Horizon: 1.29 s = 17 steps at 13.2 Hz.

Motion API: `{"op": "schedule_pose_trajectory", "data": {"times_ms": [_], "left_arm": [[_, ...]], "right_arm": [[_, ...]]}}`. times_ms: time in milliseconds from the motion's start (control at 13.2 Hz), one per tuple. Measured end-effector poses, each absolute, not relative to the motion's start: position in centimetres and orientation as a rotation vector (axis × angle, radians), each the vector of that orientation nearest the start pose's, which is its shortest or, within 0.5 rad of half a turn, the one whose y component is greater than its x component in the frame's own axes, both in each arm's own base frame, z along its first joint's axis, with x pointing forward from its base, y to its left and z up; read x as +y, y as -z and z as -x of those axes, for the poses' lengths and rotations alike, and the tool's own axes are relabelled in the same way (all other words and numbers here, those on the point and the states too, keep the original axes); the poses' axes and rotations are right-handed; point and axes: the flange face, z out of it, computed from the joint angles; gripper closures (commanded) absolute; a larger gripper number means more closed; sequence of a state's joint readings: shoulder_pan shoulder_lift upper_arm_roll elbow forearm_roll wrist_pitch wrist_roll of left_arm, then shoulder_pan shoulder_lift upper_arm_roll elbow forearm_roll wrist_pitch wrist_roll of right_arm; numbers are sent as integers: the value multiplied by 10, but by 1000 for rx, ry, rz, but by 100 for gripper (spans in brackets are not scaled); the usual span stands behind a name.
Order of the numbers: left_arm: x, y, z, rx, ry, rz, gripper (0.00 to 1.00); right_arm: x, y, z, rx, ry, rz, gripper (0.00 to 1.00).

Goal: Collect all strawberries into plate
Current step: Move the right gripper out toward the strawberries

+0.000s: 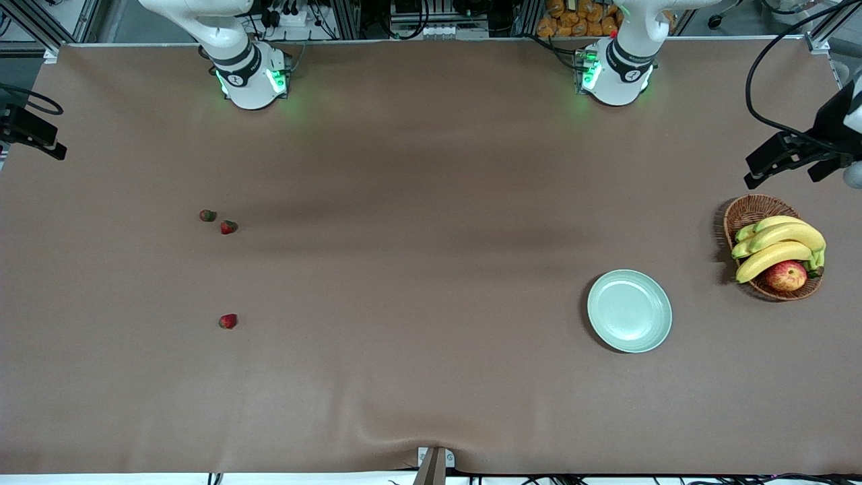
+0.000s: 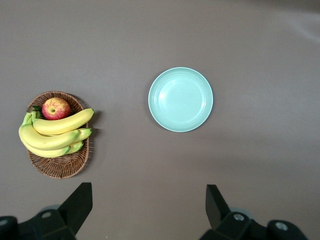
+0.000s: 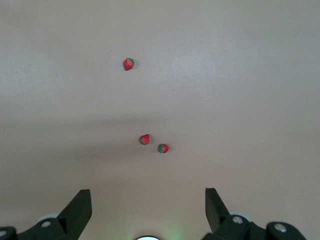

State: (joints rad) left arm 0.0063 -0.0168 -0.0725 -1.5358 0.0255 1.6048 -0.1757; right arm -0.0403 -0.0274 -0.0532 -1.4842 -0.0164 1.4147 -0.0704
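Note:
Three strawberries lie on the brown table toward the right arm's end. Two sit close together (image 1: 208, 215) (image 1: 229, 227), and a third (image 1: 228, 321) lies nearer the front camera. In the right wrist view the pair (image 3: 144, 139) (image 3: 163, 148) and the single berry (image 3: 129, 63) show below my right gripper (image 3: 148, 200), which is open, empty and high over the table near its base. The mint-green plate (image 1: 630, 310) lies empty toward the left arm's end. My left gripper (image 2: 149, 200) is open and empty, high above the table near the plate (image 2: 180, 99). Both grippers show in the front view.
A wicker basket (image 1: 754, 209) with bananas (image 1: 781, 246) and a red-yellow apple (image 1: 786, 275) stands beside the plate at the left arm's end; it also shows in the left wrist view (image 2: 60, 167). My black grippers hang at both table ends.

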Motion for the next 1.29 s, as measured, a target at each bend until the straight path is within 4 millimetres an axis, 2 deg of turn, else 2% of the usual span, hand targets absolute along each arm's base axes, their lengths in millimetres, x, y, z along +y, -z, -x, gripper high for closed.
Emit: {"op": "schedule_pose_trajectory", "data": {"times_ms": [379, 758, 909, 1061, 1288], "left_arm": [[-38, -651, -550, -158, 108, 3119, 0], [-56, -643, -545, -77, 40, 3119, 0], [-62, -641, -542, -57, 4, 3117, 0], [-62, -640, -541, -54, -9, 3116, 0], [-59, -640, -541, -60, -13, 3116, 0]], "right_arm": [[-47, -662, -530, 29, -80, 3142, 0], [-47, -654, -534, 31, -94, 3138, 0], [-48, -637, -544, 29, -120, 3137, 0], [-47, -614, -563, 24, -119, 3139, 0], [-47, -561, -604, 16, -84, 3146, 0]]}}
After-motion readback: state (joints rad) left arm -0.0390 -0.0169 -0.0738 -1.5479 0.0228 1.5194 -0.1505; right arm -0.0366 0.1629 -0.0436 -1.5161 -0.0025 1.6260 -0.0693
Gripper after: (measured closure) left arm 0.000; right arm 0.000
